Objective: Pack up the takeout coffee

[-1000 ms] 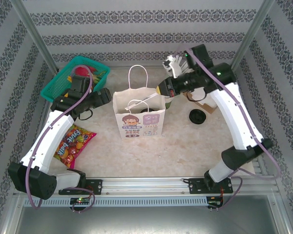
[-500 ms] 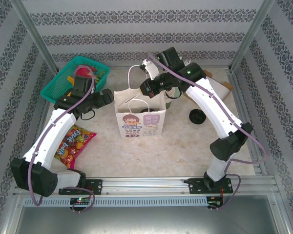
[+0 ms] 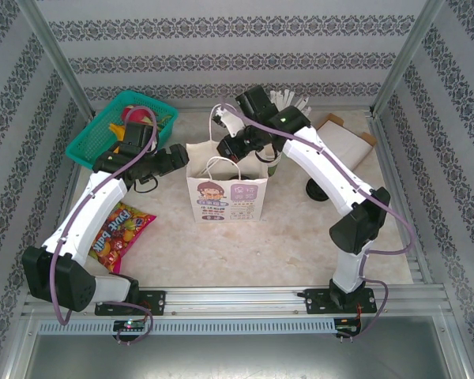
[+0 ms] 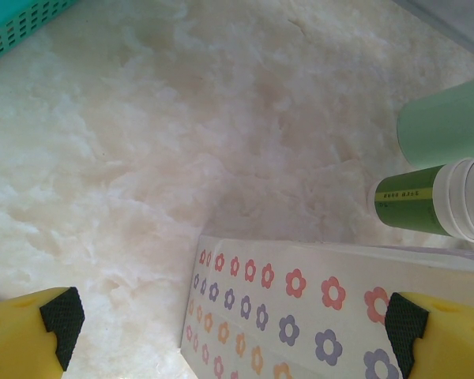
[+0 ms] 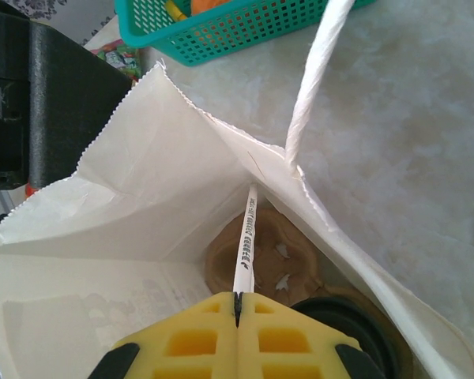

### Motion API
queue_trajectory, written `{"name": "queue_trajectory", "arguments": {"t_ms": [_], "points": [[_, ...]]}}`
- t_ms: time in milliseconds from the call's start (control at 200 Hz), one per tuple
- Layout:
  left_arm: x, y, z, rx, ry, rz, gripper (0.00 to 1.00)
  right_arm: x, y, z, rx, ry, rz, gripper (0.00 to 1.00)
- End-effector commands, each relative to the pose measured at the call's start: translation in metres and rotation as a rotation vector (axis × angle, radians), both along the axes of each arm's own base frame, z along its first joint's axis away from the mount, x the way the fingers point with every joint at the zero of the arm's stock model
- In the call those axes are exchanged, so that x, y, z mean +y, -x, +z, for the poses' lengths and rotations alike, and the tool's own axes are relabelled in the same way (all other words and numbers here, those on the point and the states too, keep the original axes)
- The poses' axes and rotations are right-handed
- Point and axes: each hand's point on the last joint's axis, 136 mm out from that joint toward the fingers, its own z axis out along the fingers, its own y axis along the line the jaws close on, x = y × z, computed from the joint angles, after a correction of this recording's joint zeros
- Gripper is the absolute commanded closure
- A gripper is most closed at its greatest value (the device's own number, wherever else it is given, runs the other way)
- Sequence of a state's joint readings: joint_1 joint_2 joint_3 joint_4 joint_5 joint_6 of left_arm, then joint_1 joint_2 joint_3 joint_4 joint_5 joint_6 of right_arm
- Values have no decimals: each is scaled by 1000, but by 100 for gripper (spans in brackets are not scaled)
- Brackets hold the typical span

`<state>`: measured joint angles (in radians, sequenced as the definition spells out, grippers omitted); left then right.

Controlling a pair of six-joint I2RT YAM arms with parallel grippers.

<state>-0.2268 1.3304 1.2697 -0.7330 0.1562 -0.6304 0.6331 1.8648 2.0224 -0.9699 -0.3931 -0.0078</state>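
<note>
Paper bag [image 3: 225, 197] seemingly holds the coffee [image 5: 341, 313] already; right gripper [image 5: 237, 302], pinching a straw [image 5: 245, 229], should lower and let go, left gripper [image 4: 233, 320] spread wide.

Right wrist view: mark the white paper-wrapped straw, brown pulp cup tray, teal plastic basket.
White paper-wrapped straw [image 5: 245, 237]: right wrist view, mid-shaft.
Brown pulp cup tray [image 5: 276, 233]: right wrist view, bare pulp surface.
Teal plastic basket [image 5: 245, 31]: right wrist view, mesh wall.

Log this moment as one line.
left hand: open, beside paper bag | right hand: shut on wrapped straw, over bag mouth | in bag: pulp tray, black lid
</note>
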Motion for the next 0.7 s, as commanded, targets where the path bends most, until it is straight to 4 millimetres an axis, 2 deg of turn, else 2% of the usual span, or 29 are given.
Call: {"name": "queue_trajectory", "arguments": {"t_ms": [0, 125, 210, 335, 490, 590, 699], "points": [[7, -2, 14, -36, 0, 32, 0, 10, -10, -20, -30, 42, 15, 93], [9, -1, 13, -34, -7, 38, 0, 14, -13, -34, -22, 86, 18, 86], [10, -1, 13, -33, -9, 38, 0, 12, -12, -32, -20, 99, 18, 81], [11, -1, 11, -29, -14, 41, 1, 4, -9, -26, -42, 118, 17, 67], [11, -1, 11, -29, -14, 41, 0, -8, -2, -11, -78, 137, 10, 57], [11, -1, 11, -28, -17, 40, 0, -14, 7, 3, -102, 122, 22, 48], [11, -1, 11, -31, -22, 39, 0, -24, 15, 20, -145, 107, 20, 44]]}}
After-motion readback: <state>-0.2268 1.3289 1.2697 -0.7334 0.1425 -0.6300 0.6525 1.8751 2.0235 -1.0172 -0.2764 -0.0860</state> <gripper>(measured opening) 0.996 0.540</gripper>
